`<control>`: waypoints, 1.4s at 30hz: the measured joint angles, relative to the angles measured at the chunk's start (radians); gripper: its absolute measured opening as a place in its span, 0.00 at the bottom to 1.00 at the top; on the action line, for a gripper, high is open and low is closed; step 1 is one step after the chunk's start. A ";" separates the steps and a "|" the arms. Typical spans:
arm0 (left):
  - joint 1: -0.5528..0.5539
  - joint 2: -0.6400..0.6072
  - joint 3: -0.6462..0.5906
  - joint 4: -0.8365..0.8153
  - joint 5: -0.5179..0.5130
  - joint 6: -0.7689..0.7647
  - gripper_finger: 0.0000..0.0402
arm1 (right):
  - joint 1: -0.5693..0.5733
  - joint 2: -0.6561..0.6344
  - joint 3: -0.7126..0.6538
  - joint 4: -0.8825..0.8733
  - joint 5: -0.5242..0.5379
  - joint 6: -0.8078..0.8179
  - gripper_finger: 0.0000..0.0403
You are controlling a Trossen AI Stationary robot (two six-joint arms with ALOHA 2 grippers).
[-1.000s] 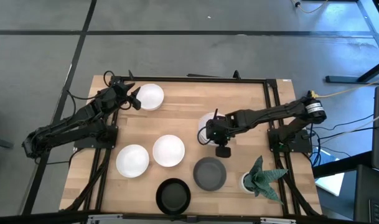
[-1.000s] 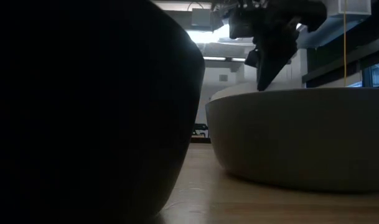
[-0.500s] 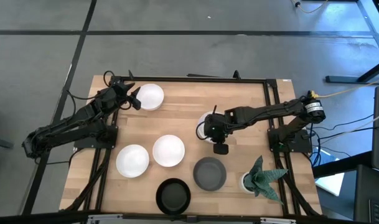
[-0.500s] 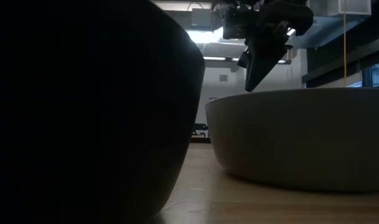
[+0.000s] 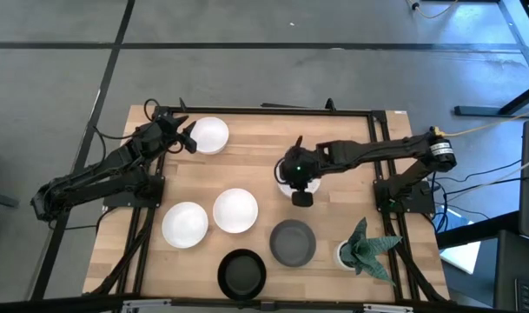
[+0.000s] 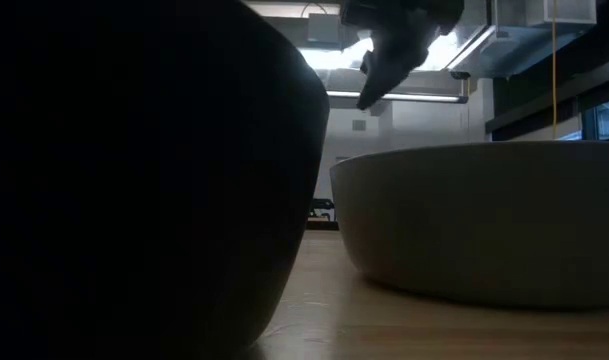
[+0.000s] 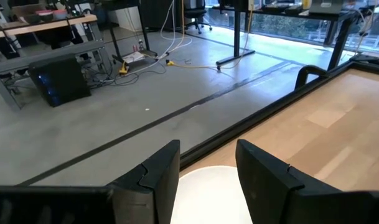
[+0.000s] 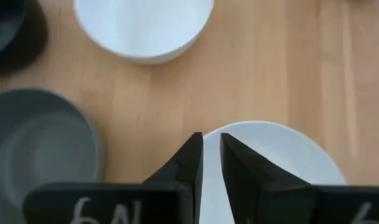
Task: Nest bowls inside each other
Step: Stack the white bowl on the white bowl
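Four places on the table hold white bowls: one at the far left (image 5: 209,135), two near the left (image 5: 235,210) (image 5: 184,224), and one at mid-table (image 5: 284,184). A grey bowl (image 5: 293,243) and a black bowl (image 5: 241,273) stand by the near edge. My right gripper (image 5: 295,174) hangs over the mid-table bowl (image 8: 276,155), pointing down. Its fingers (image 8: 211,140) are open by a narrow gap above that bowl's rim. My left gripper (image 5: 191,139) is open at the left rim of the far-left bowl (image 7: 208,193), which shows between its fingers (image 7: 208,155).
A small white pot with a spiky green plant (image 5: 361,248) stands at the near right corner. A black frame rail (image 5: 373,148) runs along the table's right side. Bare wood lies between the far-left bowl and the mid-table bowl. In the low view the black bowl (image 6: 134,180) and the grey bowl (image 6: 484,220) fill the foreground.
My right gripper has risen and moved toward the table's far edge and slightly left, from the near side of the mid-table white bowl to above it. That bowl has come down; the other bowls have stayed where they were.
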 joint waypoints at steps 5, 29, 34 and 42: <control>0.000 0.000 0.000 -0.001 0.000 0.000 0.38 | -0.006 -0.060 -0.011 0.046 0.000 0.001 0.14; -0.036 0.113 0.000 -0.006 0.390 0.131 0.38 | -0.205 -0.440 -0.563 0.834 0.253 0.099 0.14; -0.057 0.226 0.000 -0.009 0.347 0.082 0.38 | -0.237 -0.441 -0.564 0.851 0.206 0.108 0.14; -0.099 0.394 0.000 -0.006 0.316 0.085 0.38 | -0.266 -0.441 -0.546 0.859 0.154 0.105 0.14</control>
